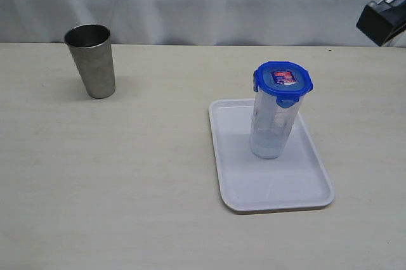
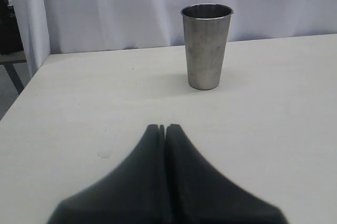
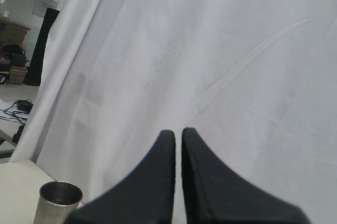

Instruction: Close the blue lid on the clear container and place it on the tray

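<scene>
The clear container (image 1: 273, 127) stands upright on the white tray (image 1: 254, 187), toward the tray's 12 o'clock end, with the blue lid (image 1: 283, 80) sitting on its rim and its sticker facing up. In the exterior view the tray lies at about 4 o'clock on the pale worktop (image 1: 127, 175). A steel cup (image 1: 92, 61) stands well apart from it at 10 o'clock.

Only that view shows the tray, container and lid. Of the 2 arms it catches just a dark piece (image 1: 382, 18) at the 2 o'clock edge.

The left wrist view shows the left gripper (image 2: 162, 128) closed, its black fingertips touching and holding nothing, above bare worktop with the cup (image 2: 206, 45) beyond. The right wrist view shows the right gripper (image 3: 178, 133) closed to a thin slit, also holding nothing. It faces a white curtain (image 3: 210, 50), and the cup's rim (image 3: 59, 195) shows near a corner of that view.
</scene>
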